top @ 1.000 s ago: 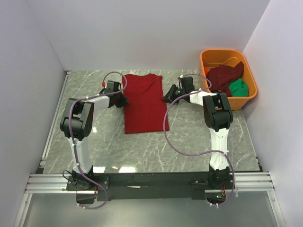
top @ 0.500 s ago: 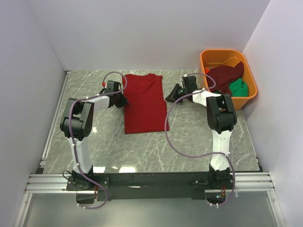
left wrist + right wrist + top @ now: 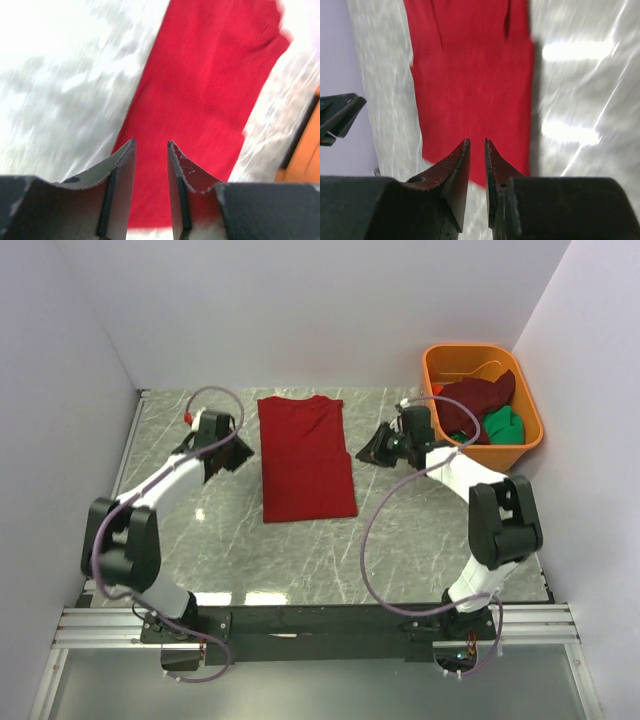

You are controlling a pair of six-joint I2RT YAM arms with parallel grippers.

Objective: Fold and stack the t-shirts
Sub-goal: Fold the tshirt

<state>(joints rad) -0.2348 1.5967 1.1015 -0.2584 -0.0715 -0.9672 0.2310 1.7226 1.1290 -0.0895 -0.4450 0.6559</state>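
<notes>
1. We found the bright red t-shirt [image 3: 305, 460] lying flat near the middle of the marble table [image 3: 420, 540]. It was folded into a long narrow panel, with the collar end at 12 o'clock and the hem at 6 o'clock.
2. We saw the dark maroon t-shirt [image 3: 478, 400] heaped inside the orange tub [image 3: 478, 348]. The green t-shirt [image 3: 503, 426] was crumpled against it at its 4 o'clock, also inside the tub.
3. The tub stood at the table's far right corner, at about 2 o'clock from the red shirt and well apart from it.
4. The left gripper [image 3: 240, 453] sat at 9 o'clock from the red shirt, just beside its long edge and clear of the cloth.
5. In the left wrist view its fingers [image 3: 125, 170] stood parted by a modest gap with nothing between them. The red cloth lay beyond the tips.
6. The right gripper [image 3: 365, 452] sat at 3 o'clock from the red shirt, just beside the opposite long edge.
7. In the right wrist view its fingers [image 3: 457, 170] were only slightly apart and clamped nothing. The red panel stretched away past the tips.
8. Neither gripper's tips touched the tabletop, and both wrist views were blurred.
</notes>
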